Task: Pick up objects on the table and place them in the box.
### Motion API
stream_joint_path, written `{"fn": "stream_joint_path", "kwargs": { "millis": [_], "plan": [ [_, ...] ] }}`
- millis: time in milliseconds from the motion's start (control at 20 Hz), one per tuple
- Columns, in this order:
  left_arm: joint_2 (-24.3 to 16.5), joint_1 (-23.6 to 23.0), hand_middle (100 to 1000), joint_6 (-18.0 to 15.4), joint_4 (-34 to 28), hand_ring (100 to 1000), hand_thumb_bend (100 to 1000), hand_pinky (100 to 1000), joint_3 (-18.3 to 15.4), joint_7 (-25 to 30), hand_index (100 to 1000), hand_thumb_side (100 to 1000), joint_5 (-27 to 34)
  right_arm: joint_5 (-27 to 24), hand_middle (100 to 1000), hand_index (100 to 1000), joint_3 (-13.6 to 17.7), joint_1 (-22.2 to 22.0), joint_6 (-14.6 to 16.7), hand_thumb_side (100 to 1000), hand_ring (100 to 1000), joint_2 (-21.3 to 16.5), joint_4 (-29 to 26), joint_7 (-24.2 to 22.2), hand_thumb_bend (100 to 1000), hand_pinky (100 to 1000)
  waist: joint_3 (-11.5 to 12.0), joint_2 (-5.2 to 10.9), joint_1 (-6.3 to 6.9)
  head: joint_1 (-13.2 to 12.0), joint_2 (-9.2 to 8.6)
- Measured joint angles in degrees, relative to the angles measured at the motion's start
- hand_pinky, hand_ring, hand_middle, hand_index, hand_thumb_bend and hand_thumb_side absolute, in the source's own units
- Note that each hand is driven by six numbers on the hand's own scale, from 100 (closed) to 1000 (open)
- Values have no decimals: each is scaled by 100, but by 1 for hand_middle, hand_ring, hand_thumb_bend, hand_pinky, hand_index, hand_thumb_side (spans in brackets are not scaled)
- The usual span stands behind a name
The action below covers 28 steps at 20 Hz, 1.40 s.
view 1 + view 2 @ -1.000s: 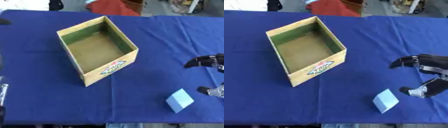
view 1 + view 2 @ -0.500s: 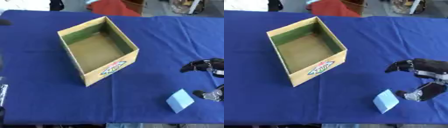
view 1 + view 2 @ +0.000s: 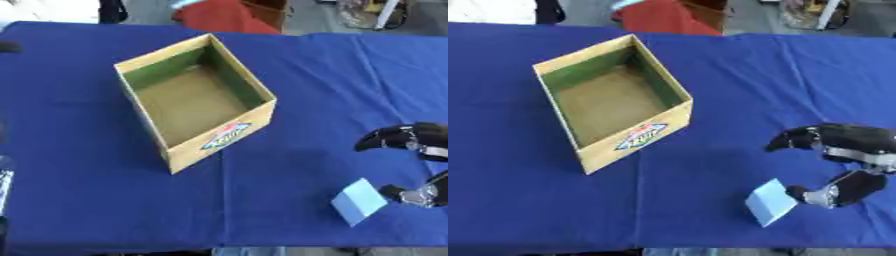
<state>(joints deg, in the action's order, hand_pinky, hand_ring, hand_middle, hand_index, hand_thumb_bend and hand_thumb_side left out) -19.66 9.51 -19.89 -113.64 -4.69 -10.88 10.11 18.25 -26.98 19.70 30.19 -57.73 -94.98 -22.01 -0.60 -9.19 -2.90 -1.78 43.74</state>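
Note:
An open cardboard box point(image 3: 678, 111) with a green-lined inside stands left of centre on the blue cloth; nothing shows inside it. A small light-blue block point(image 3: 769, 202) lies near the front edge at the right. My right hand point(image 3: 846, 146) comes in from the right, fingers curved above and thumb point(image 3: 833, 191) low beside the block's right edge, spread and holding nothing. The thumb tip is right next to the block; whether it touches I cannot tell. My left hand is partly in sight at the left border.
The blue tablecloth point(image 3: 306, 75) covers the whole table. Its front edge runs just below the block. A red object point(image 3: 219, 15) and other clutter lie beyond the far edge. A dark strip point(image 3: 3, 200) shows at the left border.
My right hand has moved left and down toward the light-blue block, its thumb now beside the block's right edge. Box and block have stayed put.

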Motion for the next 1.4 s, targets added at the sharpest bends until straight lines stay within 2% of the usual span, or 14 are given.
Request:
{"fn": "stream_joint_path", "kwargs": {
  "millis": [250,450,800,1050,1400],
  "plan": [
    [-1,0,680,14,0,792,158,577,31,14,736,911,17,195,871,943,-58,37,169,681,868,0,58,-50,356,832,-1,6,0,16,0],
    [-1,0,679,23,0,791,158,577,32,24,736,912,20,360,894,954,-89,104,261,736,881,0,117,-84,401,855,0,6,0,16,0],
    [-1,-2,680,24,0,791,157,577,32,26,736,911,20,663,898,960,-156,204,381,776,876,121,249,-241,449,857,14,6,1,17,0],
    [-1,-2,680,25,0,791,156,576,32,29,735,911,20,855,880,961,-170,254,428,794,838,271,336,-289,502,813,23,6,9,17,0],
    [-1,-2,680,34,0,791,155,575,32,39,735,910,19,985,859,960,-205,272,408,763,824,450,425,-262,480,789,36,1,20,16,0]
  ]
}}
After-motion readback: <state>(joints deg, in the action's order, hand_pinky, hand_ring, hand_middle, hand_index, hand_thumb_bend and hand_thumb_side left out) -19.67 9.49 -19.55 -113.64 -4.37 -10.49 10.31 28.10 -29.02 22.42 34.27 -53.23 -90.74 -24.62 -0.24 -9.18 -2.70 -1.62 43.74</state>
